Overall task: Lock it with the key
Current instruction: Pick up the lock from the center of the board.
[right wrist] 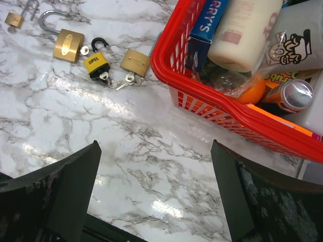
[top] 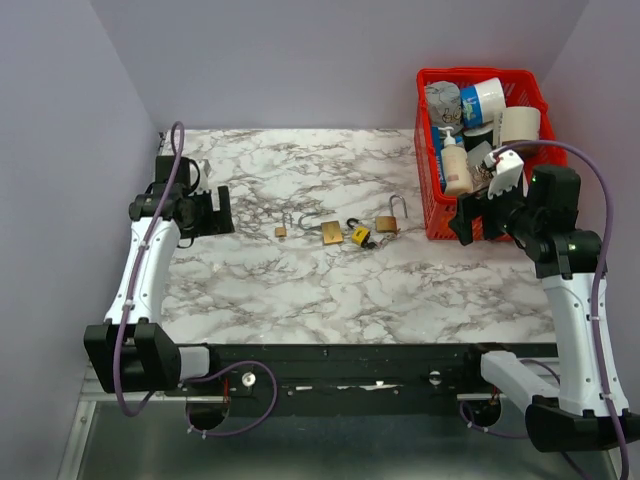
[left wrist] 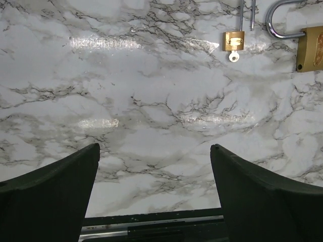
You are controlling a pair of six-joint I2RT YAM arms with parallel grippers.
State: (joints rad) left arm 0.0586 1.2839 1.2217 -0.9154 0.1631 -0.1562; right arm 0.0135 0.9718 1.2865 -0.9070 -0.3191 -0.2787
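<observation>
Several padlocks lie in a row mid-table: a small brass padlock [top: 281, 231], a larger brass padlock [top: 332, 232] with an open shackle, a yellow-and-black padlock [top: 359, 236] and another brass padlock [top: 387, 223]. In the left wrist view the small brass padlock [left wrist: 234, 41] has a key [left wrist: 233, 56] in it, and the larger one [left wrist: 310, 48] is at the right edge. The right wrist view shows the yellow padlock [right wrist: 97, 63] and loose keys [right wrist: 123, 83]. My left gripper [top: 222, 210] [left wrist: 155, 146] is open and empty, left of the row. My right gripper [top: 465, 222] [right wrist: 155, 143] is open and empty, right of it.
A red basket [top: 432, 190] [right wrist: 212, 103] full of bottles and cans stands at the back right, right beside my right gripper. Grey walls enclose the marble table on the left, back and right. A black rail runs along the near edge.
</observation>
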